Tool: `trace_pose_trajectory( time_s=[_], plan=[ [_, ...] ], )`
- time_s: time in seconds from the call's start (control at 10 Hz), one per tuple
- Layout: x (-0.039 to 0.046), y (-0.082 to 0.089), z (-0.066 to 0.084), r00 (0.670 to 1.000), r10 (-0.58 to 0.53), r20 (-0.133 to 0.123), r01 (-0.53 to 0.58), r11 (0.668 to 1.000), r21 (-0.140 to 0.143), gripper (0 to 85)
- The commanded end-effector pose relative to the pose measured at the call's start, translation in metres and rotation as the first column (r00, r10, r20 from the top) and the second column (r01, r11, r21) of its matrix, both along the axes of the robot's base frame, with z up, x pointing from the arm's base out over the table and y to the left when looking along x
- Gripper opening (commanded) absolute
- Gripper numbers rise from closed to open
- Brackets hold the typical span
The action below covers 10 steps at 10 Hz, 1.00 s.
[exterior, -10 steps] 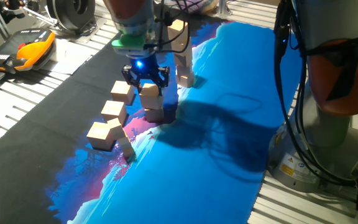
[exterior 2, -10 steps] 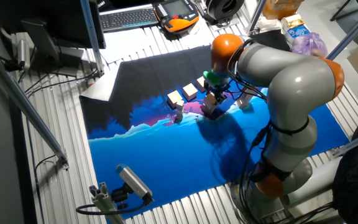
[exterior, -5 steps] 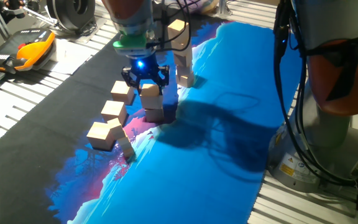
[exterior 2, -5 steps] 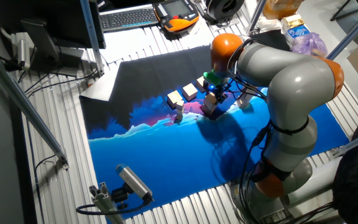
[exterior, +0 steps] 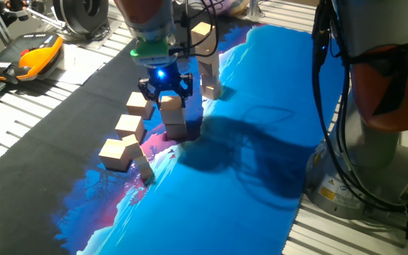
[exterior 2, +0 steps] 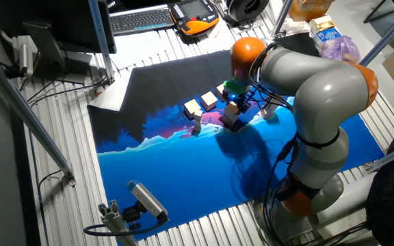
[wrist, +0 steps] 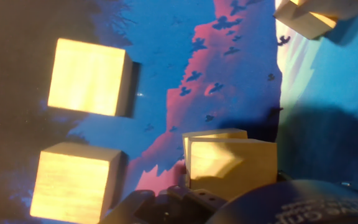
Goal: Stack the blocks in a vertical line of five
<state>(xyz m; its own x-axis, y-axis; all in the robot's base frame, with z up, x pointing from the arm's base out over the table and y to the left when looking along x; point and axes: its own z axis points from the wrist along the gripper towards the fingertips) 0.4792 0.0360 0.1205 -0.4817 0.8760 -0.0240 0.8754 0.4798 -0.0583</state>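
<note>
On the blue-and-black mat (exterior: 246, 177) that covers the tabletop (exterior: 69, 64), we see our gripper (exterior: 166, 91) poised directly above a short stack of blocks (exterior: 173, 120), two cubes high, the top one (exterior: 171, 108) sitting between the jaws. The jaws stand apart on either side of that top cube, and we cannot tell whether they touch it. Left of the stack, three loose blocks (exterior: 129, 127) lie in a slanted row running toward the mat's near corner, close together; the hand view shows two of them (wrist: 89, 78) side by side with a narrow gap. Beyond the stack, a separate pile of blocks (exterior: 209, 71) stands upright near the mat's far edge. Well away from the stack, off the mat at the far left, an orange-and-black handheld device (exterior: 30, 60) rests on the tabletop.
</note>
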Motion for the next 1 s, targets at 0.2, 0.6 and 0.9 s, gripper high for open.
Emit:
trace_pose_trajectory(
  time_s=[0.2,0.6,0.9],
  plan=[
    [-0.0001,0.0003,-0.0009,1.0,0.011,-0.01,-0.011,1.0,0.007,0.0],
    [0.0001,0.0008,-0.0026,1.0,0.019,-0.022,-0.019,1.0,-0.005,34.0],
    [0.0001,0.0008,-0.0026,1.0,0.007,-0.016,-0.007,1.0,-0.006,68.0]
  ],
)
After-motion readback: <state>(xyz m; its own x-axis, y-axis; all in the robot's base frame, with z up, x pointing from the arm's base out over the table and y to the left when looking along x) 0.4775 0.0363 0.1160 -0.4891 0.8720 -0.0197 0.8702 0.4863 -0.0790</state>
